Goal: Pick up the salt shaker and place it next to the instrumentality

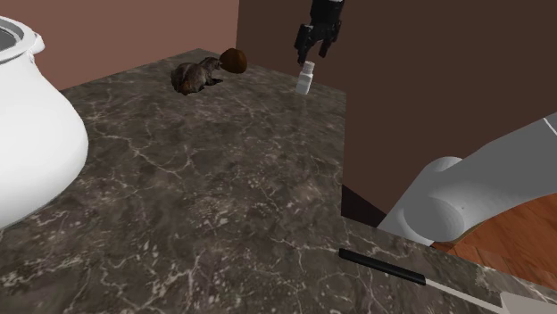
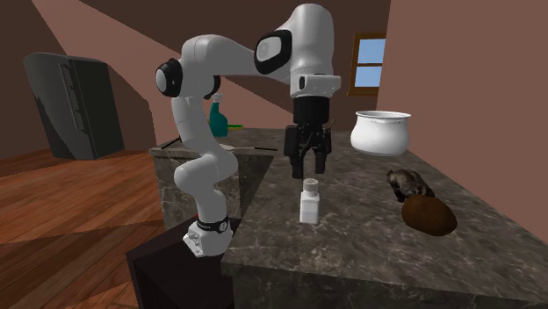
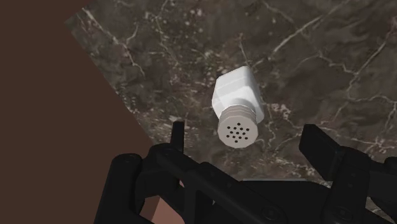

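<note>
A small white salt shaker (image 1: 304, 80) with a perforated cap stands upright on the dark marbled counter (image 1: 214, 205), close to the counter's edge by the brown wall. My black gripper (image 1: 311, 55) hangs straight above it, open, with the fingers apart and not touching it. From the second exterior view the gripper (image 2: 307, 171) sits just over the shaker (image 2: 309, 202). Through the wrist view the shaker (image 3: 236, 102) lies between and beyond the gripper (image 3: 247, 140), whose fingers (image 3: 318, 143) stand wide on either side of the cap.
A furry grey-brown animal figure (image 1: 196, 76) and a round brown object (image 1: 235, 60) lie near the shaker. A big white pot (image 1: 27, 134) stands at the shoulder view's left. A black-handled spatula (image 1: 419, 276) lies on the same counter by the arm. A green bottle (image 2: 217, 114) stands behind the arm.
</note>
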Controlling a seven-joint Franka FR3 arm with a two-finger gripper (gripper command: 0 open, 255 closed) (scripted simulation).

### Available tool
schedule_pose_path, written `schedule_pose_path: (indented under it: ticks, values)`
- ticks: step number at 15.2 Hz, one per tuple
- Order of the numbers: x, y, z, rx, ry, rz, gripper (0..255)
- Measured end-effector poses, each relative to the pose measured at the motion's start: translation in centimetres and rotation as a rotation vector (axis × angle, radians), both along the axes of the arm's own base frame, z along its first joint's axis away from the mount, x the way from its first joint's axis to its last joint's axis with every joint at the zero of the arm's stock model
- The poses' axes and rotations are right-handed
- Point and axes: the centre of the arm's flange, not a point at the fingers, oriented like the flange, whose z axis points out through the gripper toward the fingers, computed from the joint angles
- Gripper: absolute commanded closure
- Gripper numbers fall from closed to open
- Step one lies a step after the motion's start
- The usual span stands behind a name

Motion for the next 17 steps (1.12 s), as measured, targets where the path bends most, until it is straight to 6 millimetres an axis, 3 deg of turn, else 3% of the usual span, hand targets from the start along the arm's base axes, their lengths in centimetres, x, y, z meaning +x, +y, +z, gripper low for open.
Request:
schedule_pose_path:
  ticks: [3, 9, 10, 17]
  values:
    - [0.2, -0.2, -1.5, 0.000, 0.000, 0.000, 0]
    - [0.3, -0.3, -1.8, 0.000, 0.000, 0.000, 0]
    - [0.3, -0.3, -1.8, 0.000, 0.000, 0.000, 255]
    - [0.3, -0.3, -1.7, 0.000, -0.001, 0.000, 255]
